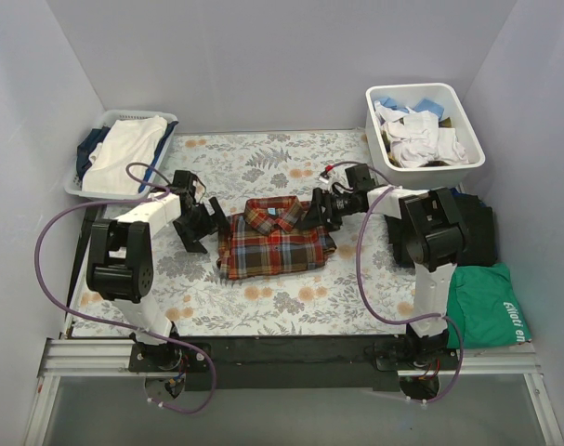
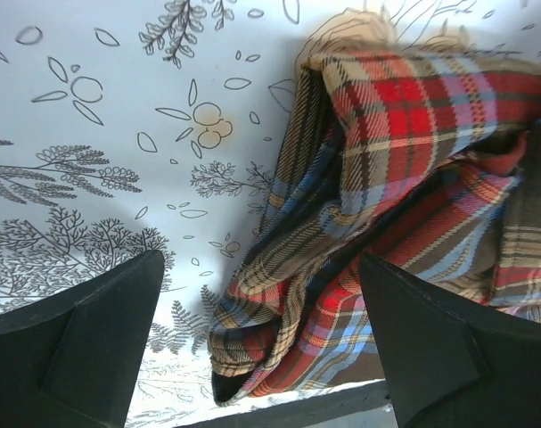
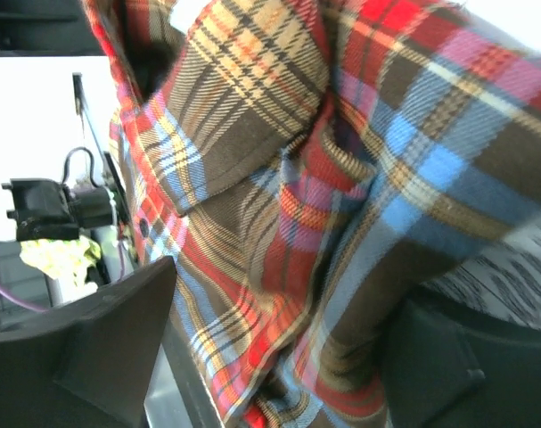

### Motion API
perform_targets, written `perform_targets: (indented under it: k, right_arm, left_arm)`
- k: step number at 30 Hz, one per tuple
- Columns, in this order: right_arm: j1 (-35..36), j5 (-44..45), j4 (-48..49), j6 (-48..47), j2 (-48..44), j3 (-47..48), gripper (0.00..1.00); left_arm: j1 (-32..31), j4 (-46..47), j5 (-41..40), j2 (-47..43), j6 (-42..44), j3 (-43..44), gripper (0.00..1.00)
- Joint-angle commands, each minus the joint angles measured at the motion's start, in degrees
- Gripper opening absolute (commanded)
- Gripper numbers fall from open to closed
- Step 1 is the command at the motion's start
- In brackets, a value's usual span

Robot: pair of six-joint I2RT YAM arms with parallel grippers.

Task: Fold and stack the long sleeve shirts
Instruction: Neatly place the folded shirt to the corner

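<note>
The plaid long sleeve shirt [image 1: 272,240] lies folded into a compact rectangle, collar at the far side, in the middle of the floral table [image 1: 263,158]. My left gripper [image 1: 207,228] stands open at its left edge. In the left wrist view a bunched fold of the plaid shirt [image 2: 386,152] lies between the wide-apart fingers of that gripper [image 2: 259,263]. At the shirt's right edge is my right gripper [image 1: 321,212], also open. The right wrist view shows the plaid cloth [image 3: 341,134] filling the gap of this gripper [image 3: 283,285]. Black folded garments [image 1: 477,232] sit at the right, behind the right arm.
A white bin [image 1: 467,163] of white and blue clothes stands at the back right. A basket [image 1: 86,181] with white and dark clothes is at the back left. A folded green shirt [image 1: 491,307] lies at the near right.
</note>
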Motion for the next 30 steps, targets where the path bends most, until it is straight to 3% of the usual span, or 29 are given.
perform_targets:
  k: [1, 8, 9, 11, 12, 14, 16, 22, 30]
  right_arm:
    - [3.6, 4.2, -3.5, -1.4, 5.3, -1.8, 0.82]
    - [4.7, 6.3, -4.9, -1.8, 5.6, -1.4, 0.63]
    - [4.8, 6.9, -5.4, -1.9, 5.6, -1.3, 0.51]
    - [4.8, 8.4, -6.2, -1.9, 5.0, -1.2, 0.38]
    - [4.8, 9.0, -6.5, -1.9, 4.7, -0.7, 0.19]
    - [4.8, 11.1, -8.8, -2.5, 3.8, 0.0, 0.01]
    - [4.8, 14.7, -11.6, -4.3, 2.9, 1.6, 0.01]
    - [2.4, 22.9, -24.0, -9.5, -5.0, 3.1, 0.01]
    - [-3.8, 41.4, -43.2, -16.8, -17.0, 6.7, 0.01]
  left_arm:
    - [0.4, 0.7, 2.7, -0.1, 0.0, -0.6, 0.91]
    - [0.4, 1.8, 5.1, 0.0, 0.9, -0.5, 0.91]
    - [0.4, 1.8, 5.2, -0.1, 1.1, -0.4, 0.91]
    - [0.4, 1.4, 5.1, -0.5, 1.3, -0.1, 0.91]
    - [0.4, 1.2, 4.6, -0.6, 1.4, 0.1, 0.91]
    - [0.8, -0.5, 4.6, -1.0, 1.4, 1.5, 0.91]
    - [2.4, -3.2, 6.2, -1.6, 0.9, 5.8, 0.90]
    - [2.9, -9.6, -3.4, -4.6, 1.8, 15.5, 0.91]
    - [2.9, -9.1, -2.0, -2.6, 2.6, 20.5, 0.91]
